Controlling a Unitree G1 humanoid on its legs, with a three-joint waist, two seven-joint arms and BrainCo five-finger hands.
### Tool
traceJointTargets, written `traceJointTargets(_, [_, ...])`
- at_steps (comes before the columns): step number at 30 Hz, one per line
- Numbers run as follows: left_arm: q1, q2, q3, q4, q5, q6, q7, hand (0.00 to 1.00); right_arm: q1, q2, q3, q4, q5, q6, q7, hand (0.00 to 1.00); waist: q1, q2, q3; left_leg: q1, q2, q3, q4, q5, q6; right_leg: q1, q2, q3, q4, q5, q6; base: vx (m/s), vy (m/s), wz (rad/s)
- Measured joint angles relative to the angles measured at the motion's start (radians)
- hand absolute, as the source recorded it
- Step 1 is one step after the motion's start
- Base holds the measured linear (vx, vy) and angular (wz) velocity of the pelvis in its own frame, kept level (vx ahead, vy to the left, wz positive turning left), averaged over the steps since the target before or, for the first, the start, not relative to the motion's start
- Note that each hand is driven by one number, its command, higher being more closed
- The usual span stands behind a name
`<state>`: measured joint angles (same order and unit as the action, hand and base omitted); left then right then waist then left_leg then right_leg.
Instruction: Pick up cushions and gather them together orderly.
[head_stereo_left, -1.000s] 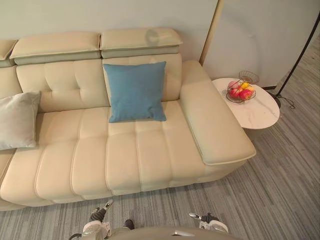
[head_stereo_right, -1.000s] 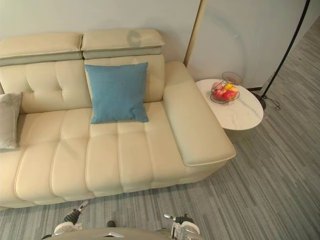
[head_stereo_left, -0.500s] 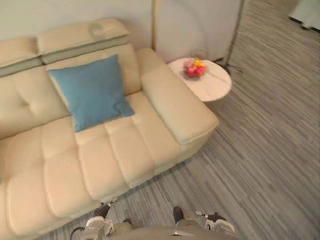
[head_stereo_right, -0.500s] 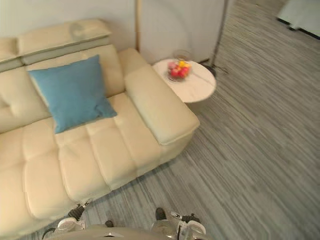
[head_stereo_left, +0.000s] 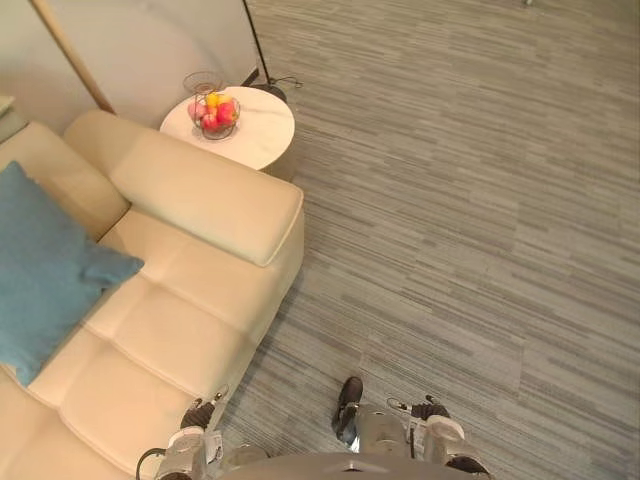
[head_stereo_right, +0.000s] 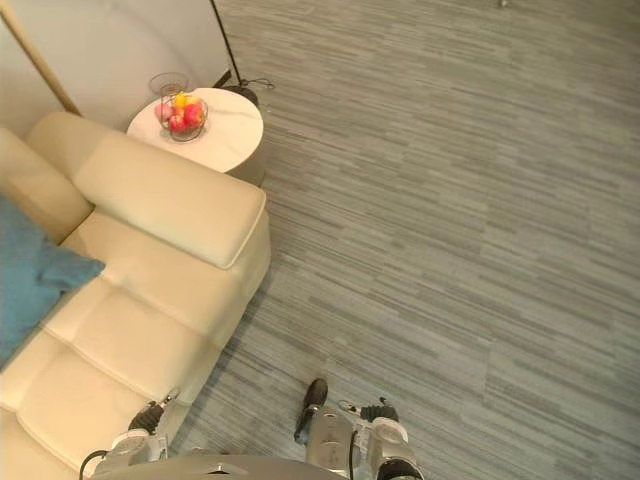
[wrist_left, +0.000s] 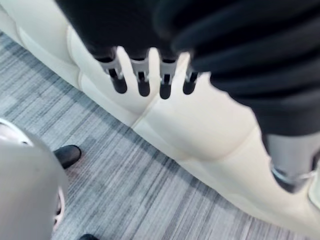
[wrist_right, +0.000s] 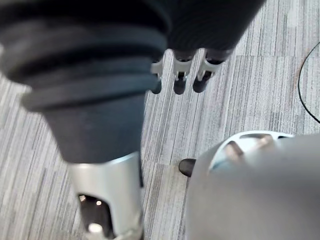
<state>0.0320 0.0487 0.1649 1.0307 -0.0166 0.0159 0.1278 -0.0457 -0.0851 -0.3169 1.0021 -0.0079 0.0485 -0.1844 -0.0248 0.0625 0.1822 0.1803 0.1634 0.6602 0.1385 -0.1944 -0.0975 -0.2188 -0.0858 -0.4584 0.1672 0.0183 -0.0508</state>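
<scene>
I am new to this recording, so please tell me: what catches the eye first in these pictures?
The blue cushion stands out first, on the cream sofa at the far left. Beyond the sofa's arm, a round white side table carries a wire bowl of fruit; grey striped carpet spreads to the right. The left hand and right hand hang open, holding nothing.

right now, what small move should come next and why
Probably turn right, away from the sofa. The blue cushion lies at the head view's left edge, while grey carpet lies ahead. The left hand and right hand hang open and empty, neither touching the cushion.
</scene>
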Motion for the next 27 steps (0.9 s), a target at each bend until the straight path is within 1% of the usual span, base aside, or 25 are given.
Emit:
traceJointTargets(1, [0.004,-0.006,-0.008,0.003,0.0,0.0,0.0,0.0,0.0,-0.004,-0.002,0.0,0.0,0.0,0.0,0.0,0.005,0.008,-0.002,-0.002,0.008,0.001,0.008,0.002,-0.003,-0.012,0.012,0.006,0.003,-0.01,0.001,0.04,-0.164,-0.61])
traceJointTargets(3, [0.006,-0.015,-0.01,0.005,0.0,0.001,0.0,0.0,0.0,-0.003,-0.004,0.0,0.001,0.0,-0.001,0.0,0.006,0.003,0.001,-0.024,0.038,0.001,0.093,0.002,-0.003,-0.023,0.021,0.009,0.027,-0.039,0.003,0.04,-0.141,-0.58])
traceJointTargets(4, [0.001,-0.023,-0.01,0.003,-0.002,0.001,-0.001,0.0,0.004,-0.004,-0.007,0.005,0.002,0.001,-0.002,0.0,0.006,-0.007,0.007,-0.059,0.087,-0.006,0.246,0.002,0.002,-0.005,0.021,0.011,0.025,-0.047,0.0,0.06,-0.071,-0.4])
traceJointTargets(5, [0.0,-0.026,-0.014,0.002,-0.001,0.001,-0.002,0.0,0.006,-0.005,-0.008,0.009,0.002,0.001,-0.003,0.0,0.005,-0.007,0.007,-0.073,0.108,-0.012,0.301,0.003,0.007,0.005,0.024,0.017,0.024,-0.048,-0.002,0.09,-0.092,-0.49])
traceJointTargets(6, [-0.003,-0.035,-0.019,0.002,-0.001,0.0,-0.002,0.0,0.005,-0.01,-0.006,0.028,0.004,0.004,-0.01,0.0,0.001,-0.014,0.014,-0.127,0.131,-0.1,0.428,-0.02,0.022,0.029,0.042,0.057,0.014,-0.052,-0.009,0.06,-0.031,-0.4])
traceJointTargets(7, [-0.003,-0.037,-0.02,0.0,-0.001,-0.001,-0.002,0.0,0.004,-0.014,-0.006,0.037,0.004,0.004,-0.014,0.0,0.004,-0.012,0.013,-0.139,0.115,-0.145,0.441,-0.035,0.016,0.037,0.048,0.072,0.009,-0.053,-0.009,0.09,-0.019,-0.56])
traceJointTargets(8, [-0.004,-0.037,-0.019,-0.001,-0.002,-0.003,-0.002,0.0,0.006,-0.015,-0.008,0.043,0.004,0.005,-0.017,0.0,0.008,-0.008,0.012,-0.153,0.083,-0.213,0.441,-0.063,0.004,0.056,0.057,0.1,-0.009,-0.053,-0.009,0.09,0.009,-0.56])
traceJointTargets(9, [-0.005,-0.036,-0.02,-0.003,-0.002,-0.005,-0.002,0.0,0.013,-0.014,-0.01,0.049,0.005,0.004,-0.017,0.0,0.009,-0.016,0.016,-0.168,0.045,-0.266,0.42,-0.087,0.002,0.079,0.061,0.119,-0.025,-0.053,-0.009,0.09,0.02,-0.6])
traceJointTargets(10, [-0.005,-0.036,-0.021,-0.003,-0.002,-0.007,-0.002,0.0,0.016,-0.014,-0.011,0.048,0.006,0.004,-0.018,0.0,0.012,-0.016,0.017,-0.18,0.013,-0.297,0.389,-0.096,0.01,0.095,0.062,0.141,-0.036,-0.052,-0.009,0.08,0.031,-0.57])
traceJointTargets(11, [-0.005,-0.036,-0.021,-0.007,-0.002,-0.011,-0.002,0.0,0.024,-0.015,-0.013,0.048,0.006,0.004,-0.018,0.0,0.017,-0.017,0.017,-0.195,-0.013,-0.324,0.346,-0.1,0.018,0.104,0.065,0.168,-0.046,-0.051,-0.007,0.04,0.034,-0.49])
traceJointTargets(12, [-0.005,-0.036,-0.02,-0.011,-0.002,-0.014,-0.002,0.0,0.026,-0.015,-0.014,0.048,0.006,0.004,-0.018,0.0,0.02,-0.018,0.017,-0.204,-0.025,-0.341,0.323,-0.1,0.018,0.106,0.068,0.186,-0.05,-0.051,-0.007,0.03,0.055,-0.63])
traceJointTargets(14, [-0.004,-0.037,-0.014,-0.024,-0.002,-0.017,-0.003,0.0,0.027,-0.009,-0.021,0.042,0.006,0.004,-0.019,0.0,0.034,-0.017,0.017,-0.236,-0.065,-0.428,0.222,-0.095,0.025,0.113,0.08,0.248,-0.079,-0.042,0.008,0.01,0.069,-0.9])
traceJointTargets(16, [-0.005,-0.043,-0.005,-0.037,-0.003,-0.017,-0.003,0.0,0.033,0.0,-0.022,0.032,0.006,0.002,-0.021,0.0,0.049,-0.017,0.017,-0.251,-0.084,-0.527,0.144,-0.085,0.023,0.116,0.107,0.313,-0.114,-0.029,0.027,0.01,0.112,-1.27])
traceJointTargets(17, [-0.005,-0.052,0.004,-0.037,-0.002,-0.017,-0.003,0.0,0.04,0.002,-0.022,0.027,0.007,0.002,-0.022,0.0,0.056,-0.008,0.01,-0.244,-0.087,-0.533,0.136,-0.075,0.04,0.119,0.123,0.341,-0.129,-0.029,0.032,0.07,0.146,-1.33])
traceJointTargets(18, [-0.002,-0.062,0.021,-0.032,-0.002,-0.017,-0.003,0.0,0.041,0.003,-0.031,0.013,0.009,0.002,-0.023,0.0,0.061,0.012,0.007,-0.245,-0.079,-0.523,0.136,-0.074,0.051,0.115,0.128,0.341,-0.106,-0.026,0.026,0.11,0.143,-1.11])
traceJointTargets(19, [-0.004,-0.06,0.033,-0.03,-0.002,-0.017,-0.003,0.0,0.046,0.018,-0.053,-0.01,0.013,0.001,-0.023,0.0,0.052,-0.013,0.007,-0.228,-0.082,-0.507,0.137,-0.074,0.051,0.112,0.117,0.345,-0.051,-0.033,0.027,0.14,0.132,-0.73])
traceJointTargets(20, [-0.002,-0.053,0.033,-0.03,-0.002,-0.017,-0.003,0.0,0.055,0.025,-0.057,-0.013,0.013,0.0,-0.025,0.0,0.05,-0.025,0.005,-0.219,-0.087,-0.495,0.138,-0.074,0.051,0.123,0.107,0.357,-0.051,-0.04,0.038,0.17,0.13,-0.6])
traceJointTargets(21, [-0.001,-0.048,0.033,-0.029,-0.002,-0.017,-0.003,0.0,0.08,0.034,-0.061,-0.01,0.014,0.0,-0.027,0.0,0.056,-0.025,0.005,-0.195,-0.09,-0.471,0.137,-0.075,0.052,0.14,0.109,0.38,-0.076,-0.017,0.044,0.18,0.143,-0.57])
traceJointTargets(22, [0.0,-0.049,0.034,-0.027,-0.002,-0.016,-0.003,0.0,0.084,0.034,-0.06,-0.01,0.013,0.0,-0.026,0.0,0.055,-0.038,-0.009,-0.18,-0.092,-0.466,0.128,-0.076,0.052,0.152,0.117,0.401,-0.096,-0.014,0.05,0.21,0.165,-0.77])
traceJointTargets(23, [0.006,-0.049,0.035,-0.018,-0.001,-0.016,-0.003,0.0,0.088,0.037,-0.059,-0.007,0.012,0.0,-0.025,0.0,0.056,-0.027,-0.021,-0.177,-0.1,-0.464,0.115,-0.075,0.053,0.145,0.122,0.428,-0.107,-0.01,0.055,0.18,0.141,-0.67])
traceJointTargets(24, [0.005,-0.05,0.035,-0.01,-0.001,-0.016,-0.004,0.0,0.088,0.037,-0.059,-0.005,0.012,0.0,-0.023,0.0,0.055,-0.03,-0.029,-0.173,-0.105,-0.463,0.107,-0.069,0.058,0.143,0.127,0.447,-0.115,0.003,0.066,0.23,0.139,-0.78])
traceJointTargets(25, [-0.005,-0.048,0.034,0.008,0.001,-0.015,-0.005,0.0,0.086,0.036,-0.059,-0.003,0.011,0.0,-0.02,0.0,0.053,-0.034,-0.036,-0.159,-0.107,-0.442,0.098,-0.053,0.075,0.145,0.133,0.476,-0.133,0.025,0.062,0.24,0.119,-0.79])
traceJointTargets(27, [-0.01,-0.039,0.029,0.013,0.001,-0.015,-0.006,0.0,0.081,0.035,-0.059,-0.001,0.01,0.0,-0.017,0.0,0.049,-0.034,-0.038,-0.158,-0.124,-0.441,0.103,-0.047,0.084,0.143,0.136,0.51,-0.158,0.045,0.065,0.21,0.104,-0.72])
